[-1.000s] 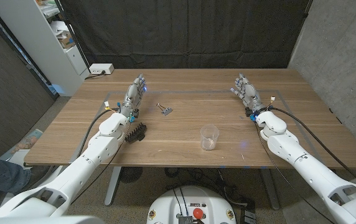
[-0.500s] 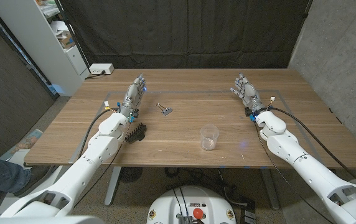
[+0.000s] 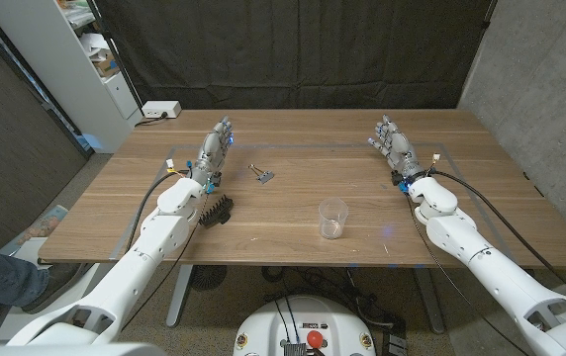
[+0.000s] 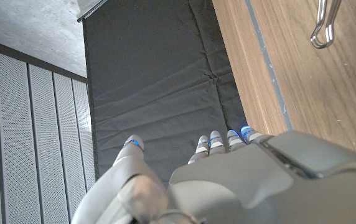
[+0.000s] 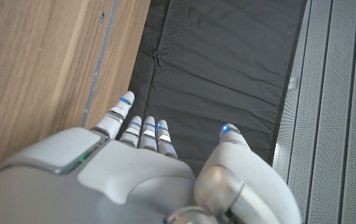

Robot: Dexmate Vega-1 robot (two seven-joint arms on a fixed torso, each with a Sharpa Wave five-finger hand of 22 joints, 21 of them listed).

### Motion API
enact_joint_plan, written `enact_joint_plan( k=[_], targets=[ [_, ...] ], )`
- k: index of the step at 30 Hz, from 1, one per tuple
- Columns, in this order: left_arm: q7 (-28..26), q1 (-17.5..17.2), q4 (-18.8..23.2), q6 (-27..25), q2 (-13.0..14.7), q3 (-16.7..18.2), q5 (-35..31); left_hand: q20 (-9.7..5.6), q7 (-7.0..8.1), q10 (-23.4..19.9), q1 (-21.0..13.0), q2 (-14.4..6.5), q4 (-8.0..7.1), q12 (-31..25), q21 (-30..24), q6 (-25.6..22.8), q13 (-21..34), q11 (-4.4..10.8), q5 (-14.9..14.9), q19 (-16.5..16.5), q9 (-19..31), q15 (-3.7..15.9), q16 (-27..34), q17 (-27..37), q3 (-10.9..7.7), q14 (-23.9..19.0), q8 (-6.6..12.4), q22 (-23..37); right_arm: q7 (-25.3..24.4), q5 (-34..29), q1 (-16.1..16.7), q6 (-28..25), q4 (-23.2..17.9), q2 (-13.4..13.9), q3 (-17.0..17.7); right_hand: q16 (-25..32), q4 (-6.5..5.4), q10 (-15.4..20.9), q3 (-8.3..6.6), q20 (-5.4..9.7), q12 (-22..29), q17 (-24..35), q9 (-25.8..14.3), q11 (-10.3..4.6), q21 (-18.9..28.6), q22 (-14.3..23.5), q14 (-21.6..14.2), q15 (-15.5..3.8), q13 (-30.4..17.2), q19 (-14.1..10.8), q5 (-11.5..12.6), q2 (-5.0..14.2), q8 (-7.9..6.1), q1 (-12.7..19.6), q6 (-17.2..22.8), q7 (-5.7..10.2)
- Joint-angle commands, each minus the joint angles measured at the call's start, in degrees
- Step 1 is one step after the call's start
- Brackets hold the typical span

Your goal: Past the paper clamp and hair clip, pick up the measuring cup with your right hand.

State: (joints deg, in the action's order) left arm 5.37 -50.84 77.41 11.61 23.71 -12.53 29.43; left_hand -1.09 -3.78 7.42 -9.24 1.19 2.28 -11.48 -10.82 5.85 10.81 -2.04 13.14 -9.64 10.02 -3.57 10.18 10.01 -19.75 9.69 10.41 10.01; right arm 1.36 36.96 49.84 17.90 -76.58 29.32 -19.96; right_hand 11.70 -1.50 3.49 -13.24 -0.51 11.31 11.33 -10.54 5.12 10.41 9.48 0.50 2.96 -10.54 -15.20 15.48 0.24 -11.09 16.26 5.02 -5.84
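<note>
Head view: the cup (image 3: 333, 218) is standing upright on the surface (image 3: 293, 252) near its front edge. The right hand (image 3: 395, 148) is waiting well apart, fingers spread, holding nothing; it should be swinging inward and closing around the cup's wall. The left hand (image 3: 214, 153) is idling, empty, beside the clamp (image 3: 261, 174) and clip (image 3: 218, 211).

Left wrist view: the clamp's wire handle (image 4: 325, 23) is showing close up.

Right wrist view: the right hand's fingers (image 5: 145, 134) are pointing past the surface's edge.
</note>
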Motion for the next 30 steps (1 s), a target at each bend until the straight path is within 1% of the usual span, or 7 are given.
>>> enact_joint_plan(
  k=[1,16,30],
  targets=[
    [0.4,-0.2,0.6,-0.7,-0.5,0.6,-0.9,0.28,-0.01,0.2,-0.4,-0.1,0.13,-0.2,-0.2,0.3,0.1,0.05,0.4,-3.4,0.1,0.15,0.4,0.3,-0.04,1.7,0.24,0.2,0.2,0.3,1.9,1.5,-1.7,0.8,0.9,0.2,0.13,0.1,-0.17,0.20,0.2,0.3,-0.2,-0.09,0.3,0.2,-0.2,-0.24,-0.2,-0.1,0.3,0.15,-0.24,0.8,0.0,0.32],
    [0.4,-0.2,1.4,-1.2,-0.1,1.0,-1.4,0.36,-0.09,0.3,-0.5,-0.2,0.19,-0.2,-0.2,0.4,0.1,0.08,0.4,-3.5,0.1,0.12,0.4,0.3,0.04,1.9,0.22,0.2,-0.2,-0.2,4.0,2.7,-4.1,1.9,1.2,0.2,0.29,0.1,-0.17,0.21,0.2,0.3,-0.2,-0.01,0.3,0.2,-0.2,-0.22,-0.3,-0.1,0.3,0.22,-0.23,1.0,0.0,0.37],
    [0.8,-0.3,1.9,-1.2,0.4,1.1,-1.3,0.54,-0.02,0.6,-0.5,-0.3,0.28,-0.2,0.0,0.5,0.1,-0.15,0.3,-4.3,0.1,0.06,0.3,0.3,0.11,2.2,0.19,0.2,-1.0,-0.4,6.7,3.9,-7.8,3.1,1.8,0.1,0.42,0.2,-0.16,0.14,0.1,0.3,-0.2,-0.05,0.3,0.2,-0.2,-0.14,-0.3,-0.1,0.3,0.27,-0.22,1.0,0.1,0.34]
  ],
)
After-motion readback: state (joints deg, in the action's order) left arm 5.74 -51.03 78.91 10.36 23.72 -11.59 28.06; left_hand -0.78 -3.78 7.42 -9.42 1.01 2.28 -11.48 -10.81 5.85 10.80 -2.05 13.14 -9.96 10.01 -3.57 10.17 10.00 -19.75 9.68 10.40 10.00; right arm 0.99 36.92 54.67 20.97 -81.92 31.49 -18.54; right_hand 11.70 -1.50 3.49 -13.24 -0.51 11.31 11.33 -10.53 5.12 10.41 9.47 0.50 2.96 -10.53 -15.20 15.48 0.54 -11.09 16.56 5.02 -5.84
